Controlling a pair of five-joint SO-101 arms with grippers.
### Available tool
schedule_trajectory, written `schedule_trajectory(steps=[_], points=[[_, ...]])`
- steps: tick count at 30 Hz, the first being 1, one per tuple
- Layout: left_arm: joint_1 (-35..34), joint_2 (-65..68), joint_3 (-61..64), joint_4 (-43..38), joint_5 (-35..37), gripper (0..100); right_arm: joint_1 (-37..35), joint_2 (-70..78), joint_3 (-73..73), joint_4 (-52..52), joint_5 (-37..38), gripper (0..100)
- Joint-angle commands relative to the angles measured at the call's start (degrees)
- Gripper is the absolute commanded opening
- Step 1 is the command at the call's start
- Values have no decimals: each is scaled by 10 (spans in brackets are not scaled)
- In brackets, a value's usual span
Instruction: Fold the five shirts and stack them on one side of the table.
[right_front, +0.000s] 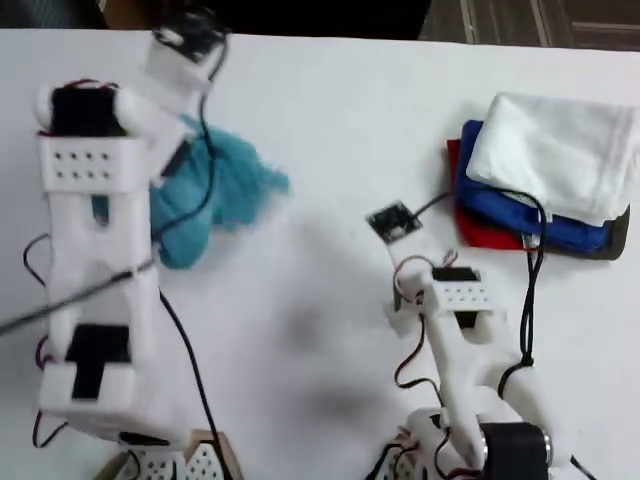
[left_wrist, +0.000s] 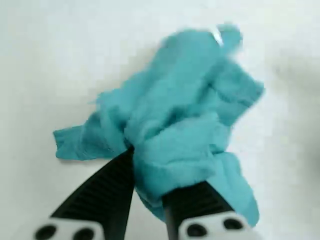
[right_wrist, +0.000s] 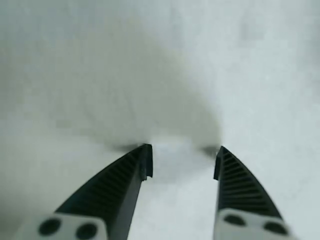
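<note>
Table (right_front: 330, 110): white, matte top.
Floor (right_front: 300, 15): dark strip beyond the table's far edge.
Planks (right_front: 520, 20): grey, striped, at the far right.
Light: soft, with faint shadows.

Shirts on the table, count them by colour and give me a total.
Teal shirt: 1
White shirt: 1
Blue shirt: 1
Red shirt: 1
Dark shirt, just an edge showing under the stack: 1
Total: 5

Plain teal shirt (left_wrist: 185, 115) between black ribbed jaws of left gripper (left_wrist: 150, 175), white table (right_front: 330, 120), white shirt (right_front: 555, 150), blue shirt (right_front: 500, 205), red shirt (right_front: 478, 235)
</note>
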Motion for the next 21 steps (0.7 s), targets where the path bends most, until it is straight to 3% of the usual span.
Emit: schedule_trajectory(steps=[1,4,11,17,21], points=[[49,-97,6,9,2,24,-34,-52,-108,95,4,214],[80,-113,4,9,2,24,-58,-87,-171,152,4,214],[105,-98,22,6,2,26,-60,-114,-182,162,4,212],[-44,-28,68,-6,-4,27,-60,-114,-182,161,4,212],[-171,35,86,-3,-70,28,-59,-114,-182,159,4,212]])
